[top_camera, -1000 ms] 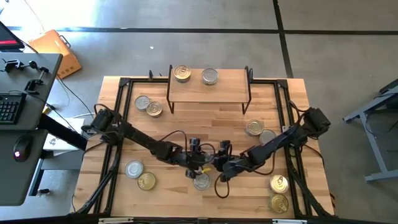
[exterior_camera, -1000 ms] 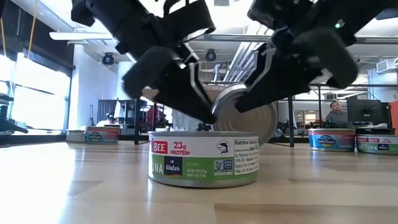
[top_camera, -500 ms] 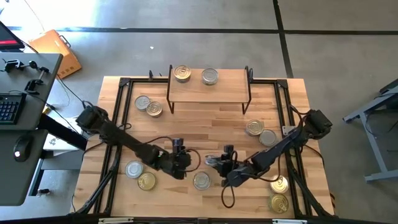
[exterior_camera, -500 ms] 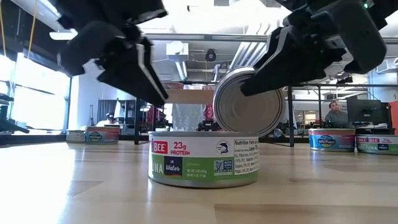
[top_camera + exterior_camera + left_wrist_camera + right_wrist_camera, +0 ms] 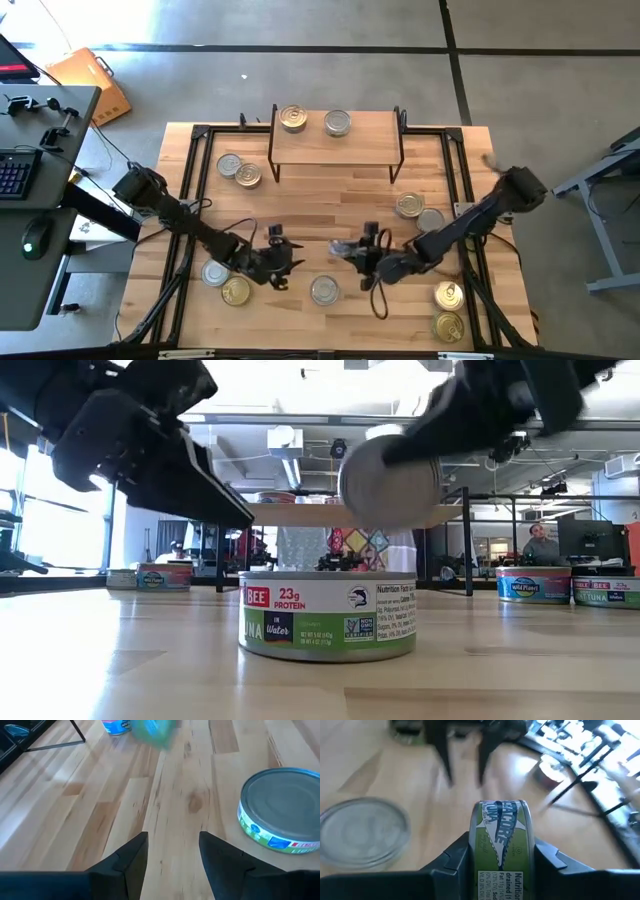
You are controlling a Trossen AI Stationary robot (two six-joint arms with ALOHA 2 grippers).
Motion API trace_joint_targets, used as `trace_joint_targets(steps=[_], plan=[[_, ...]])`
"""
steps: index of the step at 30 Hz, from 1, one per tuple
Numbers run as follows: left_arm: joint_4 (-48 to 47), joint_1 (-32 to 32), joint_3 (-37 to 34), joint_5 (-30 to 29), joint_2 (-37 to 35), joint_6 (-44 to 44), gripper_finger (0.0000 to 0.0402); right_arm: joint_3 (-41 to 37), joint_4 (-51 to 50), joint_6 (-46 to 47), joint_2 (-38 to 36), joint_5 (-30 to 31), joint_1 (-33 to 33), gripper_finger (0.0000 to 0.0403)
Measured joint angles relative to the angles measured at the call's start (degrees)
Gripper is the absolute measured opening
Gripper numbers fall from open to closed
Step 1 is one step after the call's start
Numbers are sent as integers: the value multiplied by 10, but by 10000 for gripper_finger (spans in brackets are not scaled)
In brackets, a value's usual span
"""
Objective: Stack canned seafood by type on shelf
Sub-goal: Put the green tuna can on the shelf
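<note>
The right gripper point(image 5: 501, 855) is clamped on a green-labelled tin point(image 5: 501, 845), holding it on edge by its two flat faces, clear of the table. In the high view that gripper point(image 5: 358, 255) hangs over the near middle of the table, and the low view shows the tin point(image 5: 390, 472) lifted above a second tin point(image 5: 328, 615) that stands on the boards.

The left gripper point(image 5: 172, 852) holds nothing; its fingers stand partly apart over bare wood, at about nine o'clock from the right one, and that silver-lidded tin point(image 5: 280, 820) is just beside it.

From the held tin, the shelf point(image 5: 336, 140) lies at twelve o'clock, well apart, with a gold-lidded tin point(image 5: 293, 118) and a silver-lidded one point(image 5: 338, 122) already on its top. More tins sit at ten o'clock beside the shelf leg point(image 5: 240, 170), at two o'clock point(image 5: 410, 205), at four o'clock point(image 5: 448, 296) and at eight o'clock point(image 5: 225, 282).

To do this step well, I judge the tin should be turned flat before it reaches the shelf, carried high enough to pass the front edge, and lowered squarely onto the tin of its own kind. The held tin's lid colour cannot be told here, so match by label. Release only once it sits level; an off-centre drop could slide the tin below.
</note>
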Motion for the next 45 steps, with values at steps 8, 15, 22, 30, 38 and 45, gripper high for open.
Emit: trace_joint_targets(steps=[8, 15, 22, 30, 38, 45], plan=[[55, 2, -28, -11, 0, 12, 167, 76, -224, -131, -142, 43, -113, 120], [76, 2, -28, -26, 0, 31, 167, 142, -325, -273, -122, -25, -294, 120], [79, 2, -28, -27, 0, 31, 167, 142, -334, -333, -81, -62, -408, 120], [79, 5, -28, -27, 0, 31, 167, 143, -337, -329, -72, -86, -452, 181], [78, 8, -28, -27, 0, 30, 168, 151, -350, -329, -72, -97, -461, 247], [78, 9, -28, -27, 0, 30, 168, 214, -413, -223, -72, -175, -488, 212]])
